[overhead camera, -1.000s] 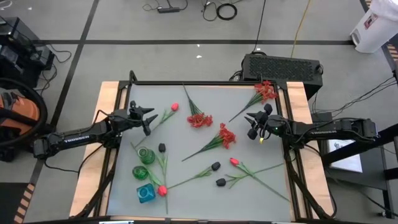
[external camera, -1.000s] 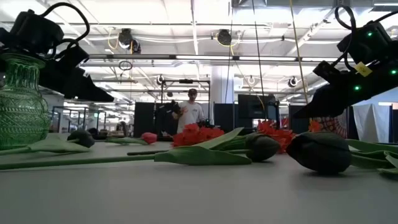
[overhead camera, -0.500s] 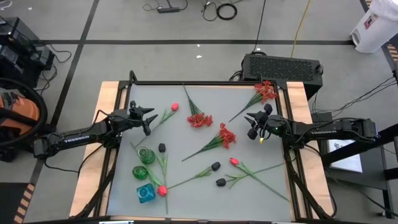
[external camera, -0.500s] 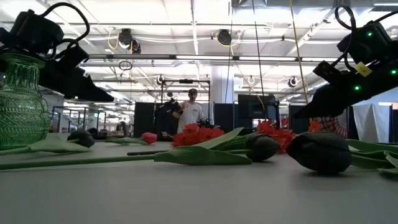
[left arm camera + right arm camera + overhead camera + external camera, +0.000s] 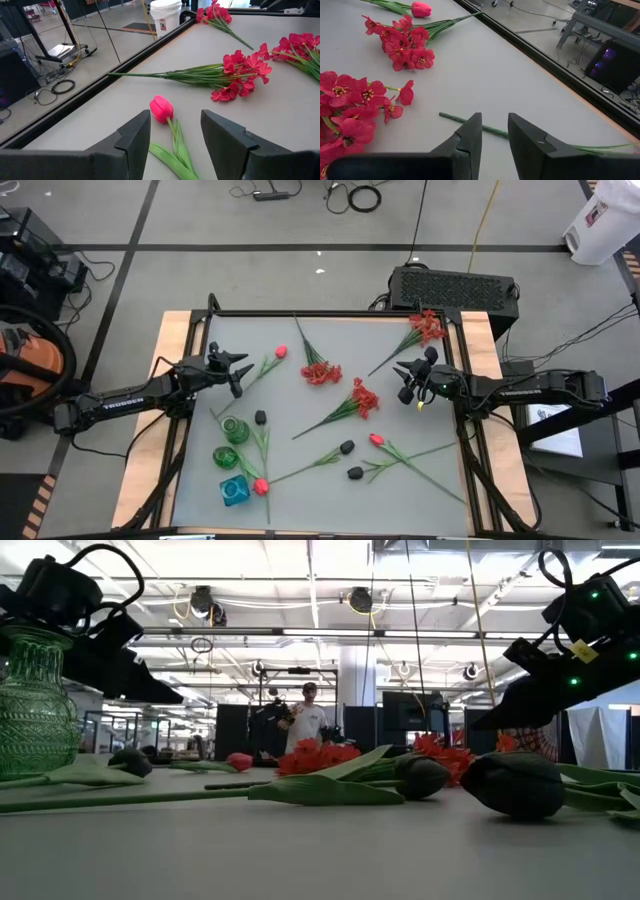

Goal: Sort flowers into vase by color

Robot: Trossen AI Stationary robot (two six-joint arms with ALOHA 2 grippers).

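Artificial flowers lie flat on the grey table. A red-pink tulip [image 5: 280, 352] lies just ahead of my left gripper [image 5: 240, 375], which is open and hovers; in its wrist view the tulip bud [image 5: 161, 108] shows beyond the open fingers. Frilly red blooms lie mid-table [image 5: 320, 372], [image 5: 363, 397] and at the far right corner [image 5: 428, 326]. My right gripper [image 5: 400, 381] is open above the stem end [image 5: 470, 122] of the corner flower. Black buds [image 5: 346, 447] and more tulips [image 5: 376, 439] lie nearer the near edge.
Two green glass vases [image 5: 235, 430], [image 5: 226, 456] and a teal one [image 5: 233, 491] stand near the table's near left corner. A black raised rim [image 5: 330, 313] frames the table. A person [image 5: 306, 720] stands far off in the room behind.
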